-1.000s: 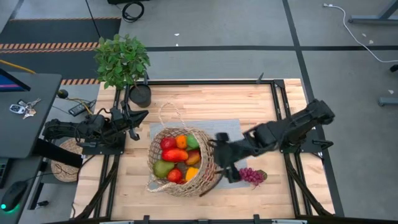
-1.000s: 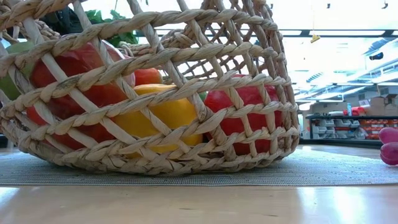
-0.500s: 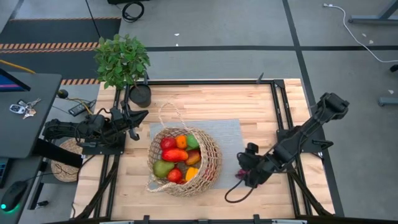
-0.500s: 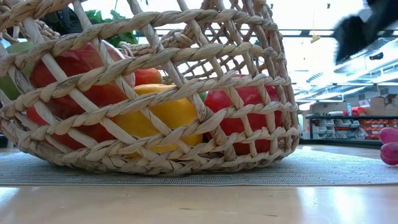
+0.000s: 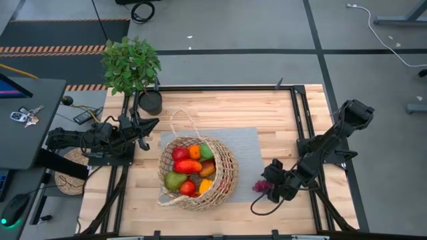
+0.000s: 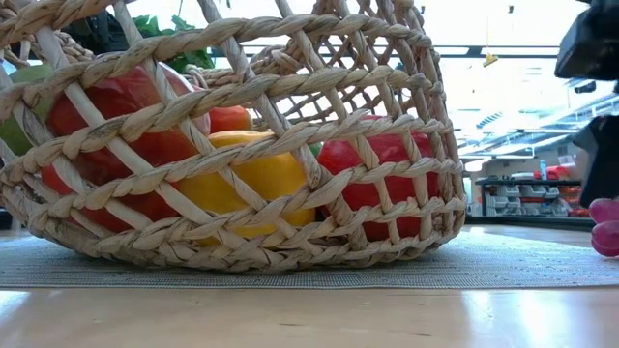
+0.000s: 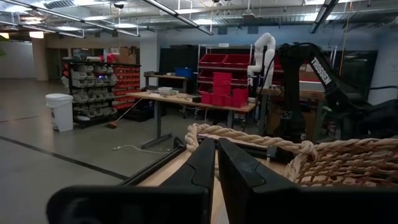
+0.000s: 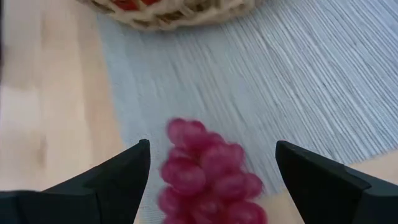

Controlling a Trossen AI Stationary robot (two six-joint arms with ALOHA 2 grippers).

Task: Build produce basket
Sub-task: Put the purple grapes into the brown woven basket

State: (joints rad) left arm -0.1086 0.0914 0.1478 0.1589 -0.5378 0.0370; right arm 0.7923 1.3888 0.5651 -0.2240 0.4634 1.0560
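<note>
The wicker basket [image 5: 198, 172] stands on a grey mat [image 5: 247, 148], with its looped handle toward the far side. It holds produce: red apples [image 5: 187, 165], an orange, a green pear [image 5: 175, 180] and a yellow piece [image 6: 253, 179]. A bunch of purple grapes [image 8: 208, 177] lies at the mat's near right corner. My right gripper [image 8: 212, 149] slants down over the grapes, open, one finger on either side and clear of them. My left gripper [image 7: 217, 163] is shut and waits at the table's left edge, level, facing the basket.
A leafy potted plant [image 5: 131, 67] stands at the far left corner. A flat woven disc [image 5: 70, 175] lies off the table's left side. Dark frame rails [image 5: 303, 127] run along the table's right. Bare wood [image 5: 220, 110] lies behind the basket.
My right gripper has swung from beside the basket's right rim toward the table's near right, dropped low and rolled about its own axis. It now stands over the grapes, still open. The basket, the produce and the grapes have not moved.
</note>
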